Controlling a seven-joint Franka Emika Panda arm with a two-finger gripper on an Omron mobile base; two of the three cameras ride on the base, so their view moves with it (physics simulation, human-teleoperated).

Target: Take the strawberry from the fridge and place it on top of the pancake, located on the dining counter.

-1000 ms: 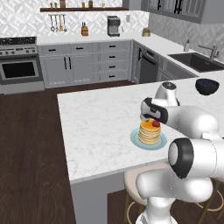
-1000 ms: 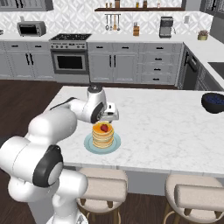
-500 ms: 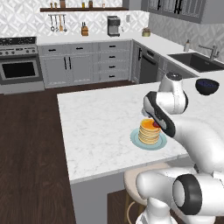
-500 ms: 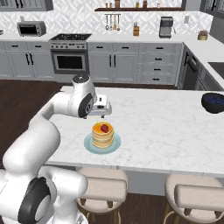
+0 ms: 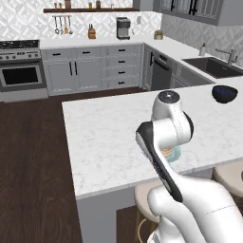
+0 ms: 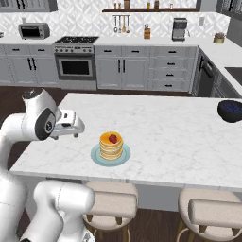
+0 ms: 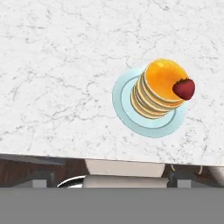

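Dark blue bowl (image 6: 230,110) sitting far right on the marble top, well apart from the pale teal plate (image 6: 97,157). Two tan stools (image 6: 208,211) tucking under the near edge. Stove w/ oven (image 6: 74,60) standing against back wall, microwave (image 6: 34,31) to its left, coffee maker (image 6: 179,29) on rear worktop. Utensils (image 6: 121,22) hanging under the shelf. Sink (image 5: 216,67) lying in side worktop.
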